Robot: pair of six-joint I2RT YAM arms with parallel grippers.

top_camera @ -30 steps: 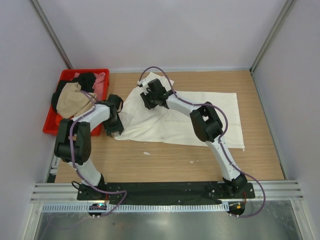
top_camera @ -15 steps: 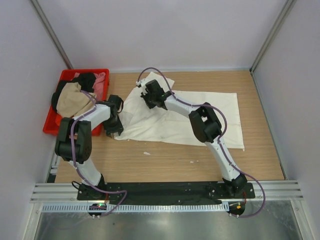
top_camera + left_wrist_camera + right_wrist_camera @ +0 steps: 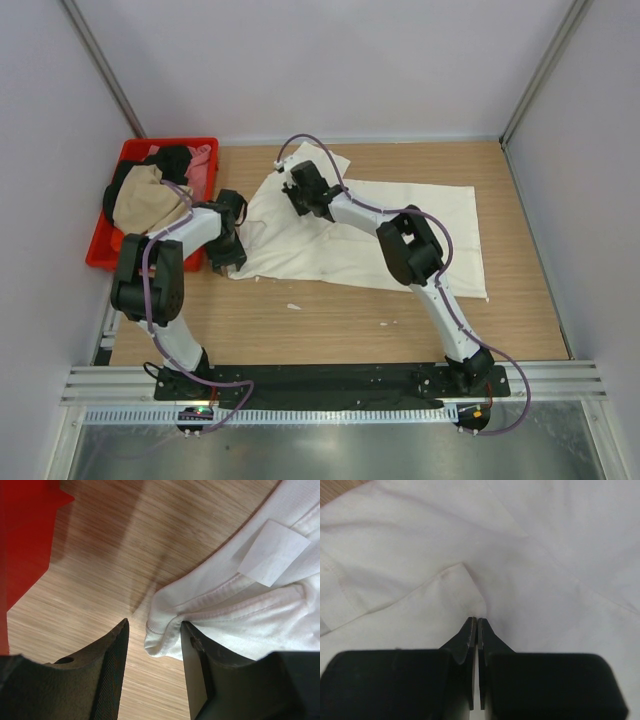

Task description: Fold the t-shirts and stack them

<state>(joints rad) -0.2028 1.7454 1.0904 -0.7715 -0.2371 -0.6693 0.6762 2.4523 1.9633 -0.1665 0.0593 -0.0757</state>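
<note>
- On the desk (image 3: 100, 570), my left tool (image 3: 153, 626) gapes wide around the shirt (image 3: 235, 625) hem; a shallow bite could miss it.
- My right tool (image 3: 477, 621) pinches a thin ridge; pulling may slip.

The spread t-shirt (image 3: 400, 225) is cream-white. The red crate (image 3: 98, 255) holds a tan shirt (image 3: 140, 200), a black shirt (image 3: 178, 160) and a pink shirt (image 3: 203, 155). The table (image 3: 330, 310) shows pale wood grain.
</note>
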